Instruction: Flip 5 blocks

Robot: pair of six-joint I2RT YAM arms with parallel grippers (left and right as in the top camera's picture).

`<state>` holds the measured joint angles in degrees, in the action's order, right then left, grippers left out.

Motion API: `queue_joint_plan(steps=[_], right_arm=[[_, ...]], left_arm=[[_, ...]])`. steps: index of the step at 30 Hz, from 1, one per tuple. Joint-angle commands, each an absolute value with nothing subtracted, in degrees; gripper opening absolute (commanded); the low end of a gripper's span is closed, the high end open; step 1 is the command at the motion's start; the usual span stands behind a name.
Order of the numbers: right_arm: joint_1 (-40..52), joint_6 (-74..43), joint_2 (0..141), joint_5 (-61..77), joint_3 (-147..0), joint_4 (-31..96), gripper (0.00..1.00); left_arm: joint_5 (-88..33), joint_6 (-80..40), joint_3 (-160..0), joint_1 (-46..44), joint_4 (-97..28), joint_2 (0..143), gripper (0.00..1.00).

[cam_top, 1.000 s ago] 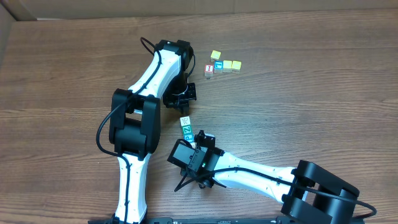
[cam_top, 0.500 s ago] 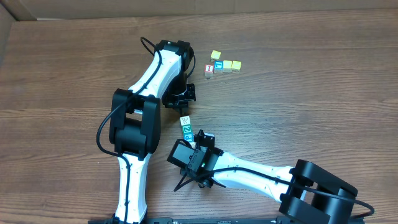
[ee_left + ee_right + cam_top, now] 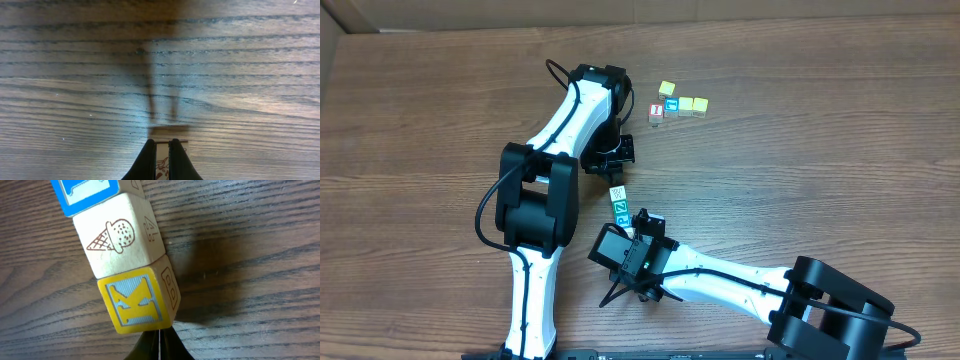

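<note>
Both hands pinched shut, holding nothing. Right hand (image 3: pixel 159 337) has its tips right at the K block (image 3: pixel 139 302). Cone block (image 3: pixel 119 240) and blue block (image 3: pixel 85 190) stack up beyond it, all touching. The row's (image 3: pixel 620 205) other end sits just under the left hand (image 3: pixel 161 145). Spare cubes (image 3: pixel 678 103) lie well behind the left hand on the desk (image 3: pixel 820 150).
</note>
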<state>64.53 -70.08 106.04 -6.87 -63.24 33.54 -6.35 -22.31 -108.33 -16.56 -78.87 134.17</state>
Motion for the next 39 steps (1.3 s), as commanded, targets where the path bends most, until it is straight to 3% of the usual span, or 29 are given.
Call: queue_joint_plan(steps=[1,39], right_arm=[[64.9,-70.4,106.5,-7.9,-63.0,33.0,0.05],[63.9,-72.3,106.5,-7.7,-63.0,29.6,0.04]], left_arm=[[-6.0,-22.2,-108.1,-17.5,-79.1,134.8,0.04],[-9.1,-21.6,-108.1,-17.7,-77.3,134.8,0.04]])
